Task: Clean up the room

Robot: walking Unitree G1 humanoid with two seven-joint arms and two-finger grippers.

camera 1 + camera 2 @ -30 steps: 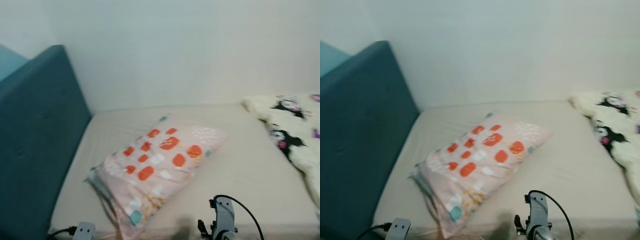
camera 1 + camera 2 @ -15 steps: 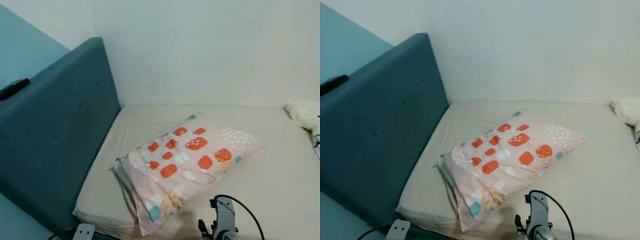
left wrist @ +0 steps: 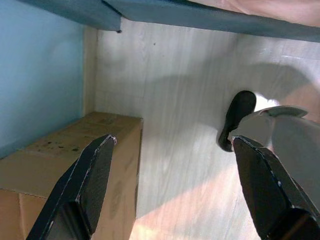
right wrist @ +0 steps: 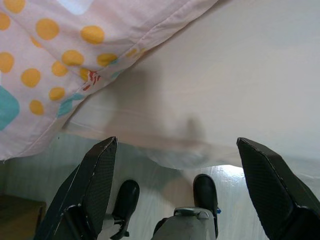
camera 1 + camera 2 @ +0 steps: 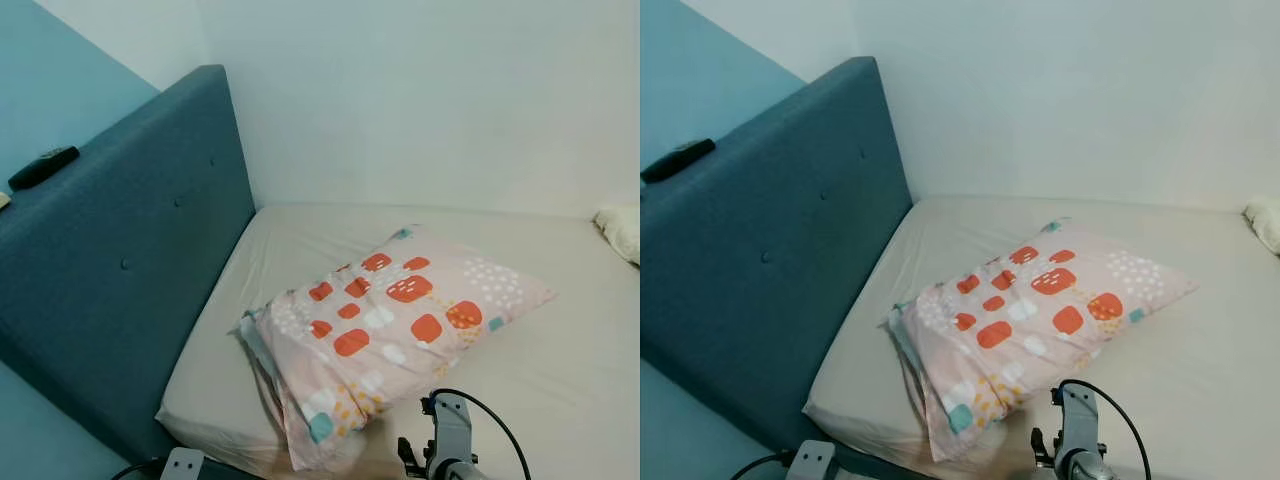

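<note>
A pink pillow [image 5: 390, 335] with orange, white and teal patches lies at an angle on the beige mattress [image 5: 540, 380], one corner near the bed's front edge. My right gripper [image 4: 175, 145] is open and hangs just in front of that edge, under the pillow's dotted corner [image 4: 55, 60]; nothing is between its fingers. Its wrist [image 5: 448, 452] with a black cable shows at the bottom of the eye views. My left gripper [image 3: 172, 142] is open and hangs idle over the wooden floor beside the bed.
A teal padded headboard [image 5: 130, 260] rises left of the bed, with a black remote [image 5: 43, 166] on its top. A fluffy blanket's edge [image 5: 622, 228] lies at the far right. A cardboard box [image 3: 65, 165] stands on the floor by the blue wall. My black feet [image 4: 125, 199] stand near the bed.
The camera has turned left: the headboard shows more fully, the remote has come into view and the blanket has slid to the right edge. The pillow and both arms have not moved.
</note>
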